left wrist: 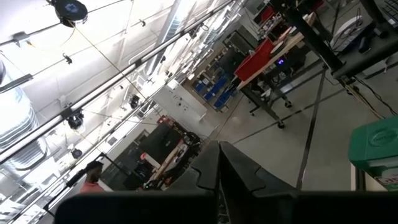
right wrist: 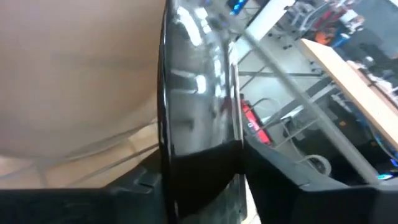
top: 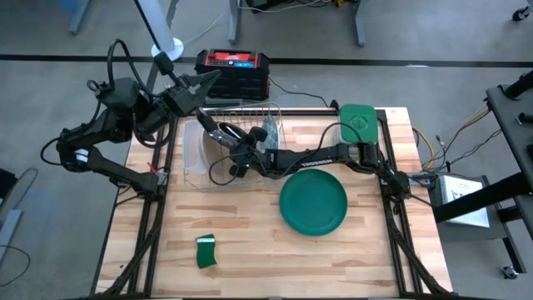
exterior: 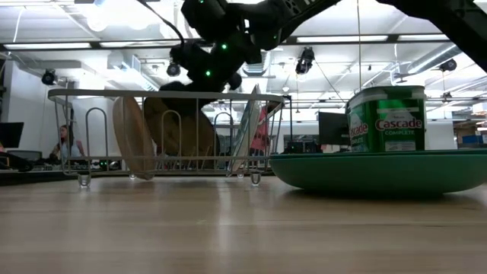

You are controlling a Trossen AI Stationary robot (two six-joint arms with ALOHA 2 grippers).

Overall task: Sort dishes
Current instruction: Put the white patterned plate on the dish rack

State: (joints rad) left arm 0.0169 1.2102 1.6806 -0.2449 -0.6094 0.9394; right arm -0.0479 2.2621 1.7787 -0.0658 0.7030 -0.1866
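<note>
- Dishes: from the left, a whitish plate (exterior: 131,137) and a darker plate (exterior: 183,129) stand on edge in the wire dish rack (top: 237,143) at the back of the table (top: 250,250); a further glassy plate (top: 271,133) leans at the rack's right end; the dark green plate (top: 313,202) lies flat on the wood, right of centre.
- Left gripper (top: 202,86): raised off the table's back left corner, fingers pressed together, holding nothing; its wrist view looks mostly into the room.
- Right gripper (top: 218,133): reached across into the rack. The right wrist view alone shows a dark, glossy plate rim (right wrist: 196,112) running between its fingers (right wrist: 143,180); the fingers stand either side of the rim, but whether they are clamped on it cannot be told.
- Low view only: the plates' upright stance in the rack.
- High view only: a small green sponge (top: 206,252) near the front edge.
- Legible writing: "Cascade COMPLETE" on the green canister (exterior: 386,120), back right.
</note>
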